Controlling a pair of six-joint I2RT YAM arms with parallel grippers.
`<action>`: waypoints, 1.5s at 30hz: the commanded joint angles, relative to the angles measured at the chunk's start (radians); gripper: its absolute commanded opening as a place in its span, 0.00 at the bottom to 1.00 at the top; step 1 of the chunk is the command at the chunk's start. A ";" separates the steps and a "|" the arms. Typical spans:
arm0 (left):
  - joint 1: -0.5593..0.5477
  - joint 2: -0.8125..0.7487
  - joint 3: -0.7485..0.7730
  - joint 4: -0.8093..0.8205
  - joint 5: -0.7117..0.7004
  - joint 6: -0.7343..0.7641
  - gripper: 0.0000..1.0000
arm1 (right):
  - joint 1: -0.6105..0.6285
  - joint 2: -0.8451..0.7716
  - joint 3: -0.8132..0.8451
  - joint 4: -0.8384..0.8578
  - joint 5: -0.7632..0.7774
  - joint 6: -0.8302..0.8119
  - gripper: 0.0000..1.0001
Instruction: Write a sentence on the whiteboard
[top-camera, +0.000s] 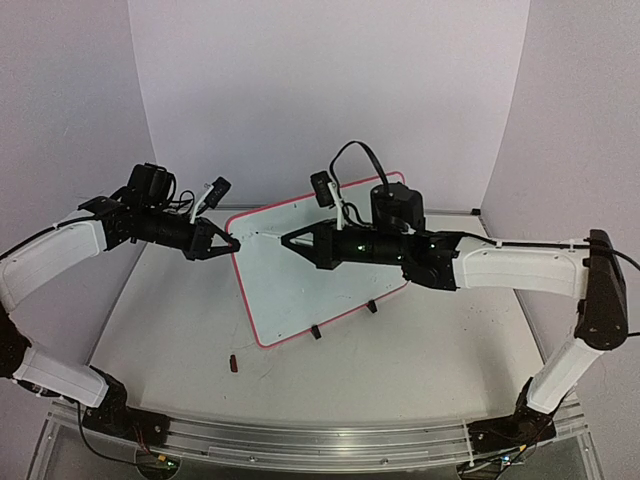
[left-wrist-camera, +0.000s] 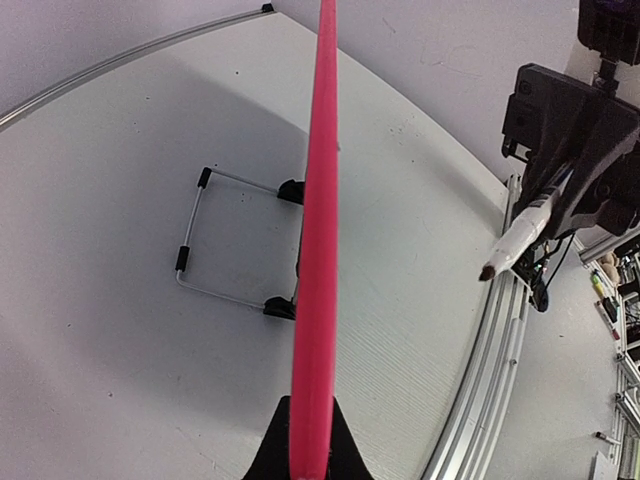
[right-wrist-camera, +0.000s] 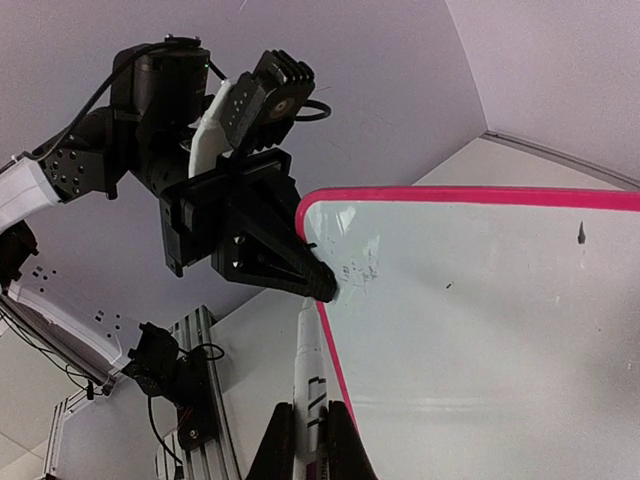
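- The whiteboard (top-camera: 300, 290) is propped at a tilt near the middle of the table (top-camera: 420, 350), on small black feet (top-camera: 316, 331) at its near edge.
- The left gripper (top-camera: 228, 243) is seen clamped on the board's red frame at the left edge, near the upper corner; in the left wrist view the frame (left-wrist-camera: 318, 250) is shown edge-on between the fingers.
- A wire stand (left-wrist-camera: 215, 240) is seen behind the board.
- A marker (right-wrist-camera: 308, 370) is held pinched between the fingers of the right gripper (top-camera: 290, 239), pointed towards the left gripper.
- The marker's tip (left-wrist-camera: 490, 270) is seen apart from the board face in the left wrist view.
- Faint marks (right-wrist-camera: 362, 267) are noted near the gripped corner; whether they are writing cannot be told.
- A small dark red object (top-camera: 233, 363) is seen on the table, in front of the board and well apart from it.
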 joint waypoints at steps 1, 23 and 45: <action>0.004 -0.011 0.010 0.001 0.009 0.031 0.00 | 0.001 0.068 0.089 0.071 -0.061 0.006 0.00; 0.004 -0.010 0.008 0.001 0.025 0.035 0.00 | 0.002 0.194 0.187 0.067 0.000 0.025 0.00; 0.004 -0.015 0.007 0.003 0.039 0.037 0.00 | 0.002 0.197 0.090 0.059 0.065 0.058 0.00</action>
